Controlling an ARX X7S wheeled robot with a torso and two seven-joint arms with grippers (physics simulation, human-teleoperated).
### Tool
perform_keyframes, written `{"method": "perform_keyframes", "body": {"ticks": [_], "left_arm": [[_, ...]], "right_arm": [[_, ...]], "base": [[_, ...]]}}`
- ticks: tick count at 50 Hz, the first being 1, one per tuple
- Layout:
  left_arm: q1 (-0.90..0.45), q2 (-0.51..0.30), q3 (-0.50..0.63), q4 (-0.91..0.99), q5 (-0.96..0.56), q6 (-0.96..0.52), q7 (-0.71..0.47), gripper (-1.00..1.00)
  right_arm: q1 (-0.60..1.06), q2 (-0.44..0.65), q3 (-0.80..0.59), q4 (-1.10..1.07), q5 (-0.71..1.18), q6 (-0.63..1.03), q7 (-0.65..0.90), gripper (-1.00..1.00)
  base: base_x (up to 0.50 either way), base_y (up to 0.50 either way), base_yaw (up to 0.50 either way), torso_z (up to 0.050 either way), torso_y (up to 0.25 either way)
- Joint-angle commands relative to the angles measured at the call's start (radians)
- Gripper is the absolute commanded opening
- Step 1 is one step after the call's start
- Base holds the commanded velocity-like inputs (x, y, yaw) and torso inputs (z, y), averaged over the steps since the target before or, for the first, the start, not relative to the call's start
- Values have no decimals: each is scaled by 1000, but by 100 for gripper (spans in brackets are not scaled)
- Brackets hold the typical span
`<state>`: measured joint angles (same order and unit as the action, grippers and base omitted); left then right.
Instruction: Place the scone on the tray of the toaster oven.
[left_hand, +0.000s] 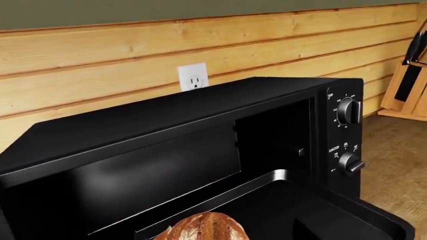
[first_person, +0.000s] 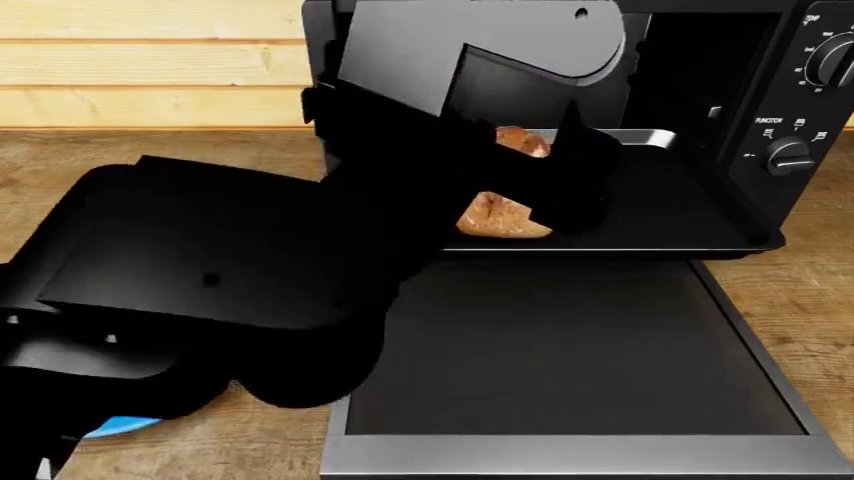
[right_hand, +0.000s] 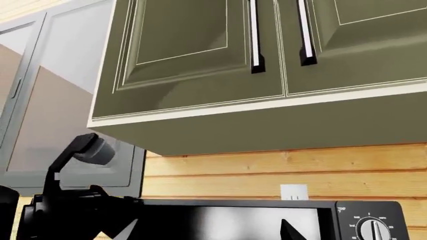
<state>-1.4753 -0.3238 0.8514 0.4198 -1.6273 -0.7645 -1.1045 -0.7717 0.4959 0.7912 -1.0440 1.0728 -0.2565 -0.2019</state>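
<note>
**Scone over tray, release pending**

Scone (first_person: 505, 215) is seen over the pulled-out tray (first_person: 667, 215) of the oven (left_hand: 200, 115), w/ left gripper (first_person: 534, 180) around it. Jaw gap hidden; grip can't be told. Whether it's resting or held isn't clear. Left: release, withdraw. Right gripper's fingertips seen, apart.

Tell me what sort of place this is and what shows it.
Most likely a home kitchen counter. A black boxy toaster oven stands on a wooden countertop against a pine-plank wall with a white power outlet, olive-green wall cabinets hang above, and a wooden knife block sits nearby.
</note>
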Motion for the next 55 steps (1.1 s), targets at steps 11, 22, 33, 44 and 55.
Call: {"method": "perform_keyframes", "body": {"ticks": [11,22,33,44,55], "left_arm": [[34,-145,-119,307,-121,60,-139,100],[66,-279,-271,398,-100,151,-140,100],[313,-492,-514,397,106,327,36,100],[415,-468,-505,274,349,355,96,100],[378,-418,-467,254,447,353,120,100]], "right_arm": [[-13,-20,15,-3,2,-26,-25,100],[-13,-104,91,-3,62,7,-84,100],[-13,159,-148,-3,-127,-91,186,100],[16,253,-237,22,-169,-99,257,100],[48,231,-255,57,-156,-88,230,100]], "base": [[0,0,0,0,0],[0,0,0,0,0],[0,0,0,0,0],[0,0,0,0,0],[0,0,0,0,0]]}}
